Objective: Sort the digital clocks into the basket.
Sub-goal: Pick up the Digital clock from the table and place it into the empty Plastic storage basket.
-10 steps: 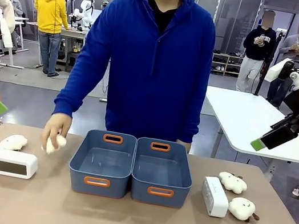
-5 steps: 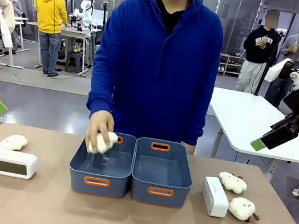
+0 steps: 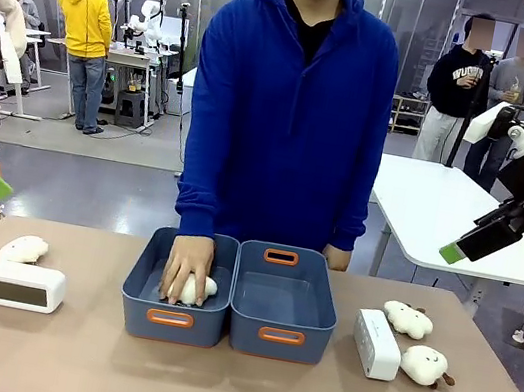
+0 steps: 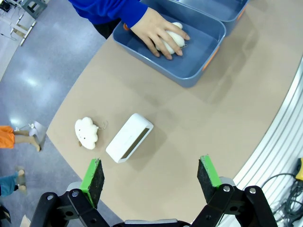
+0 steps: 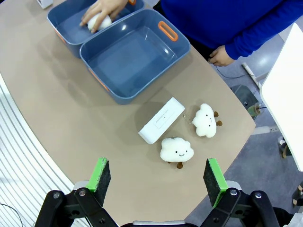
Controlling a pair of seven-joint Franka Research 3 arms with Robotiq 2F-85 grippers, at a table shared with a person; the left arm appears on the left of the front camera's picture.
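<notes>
Clocks, two, white, both on the tabletop, neither binned yet. One clock (image 3: 23,286) lies well left of the left basket (image 3: 198,331), screen towards me. The other clock (image 3: 376,344) stands on edge to the left basket's right, just past the twin basket (image 3: 301,349) touching it.

Change noted: the person's hand (image 3: 187,266) has carried a plush toy (image 3: 195,289) from the tabletop into the left basket and presses it down there. I judge that basket taken for toys, so the empty twin suits the clocks.

Left gripper (image 4: 151,177): spread, empty, high above the first clock. Right gripper (image 5: 156,176): spread, empty, high above the second.
</notes>
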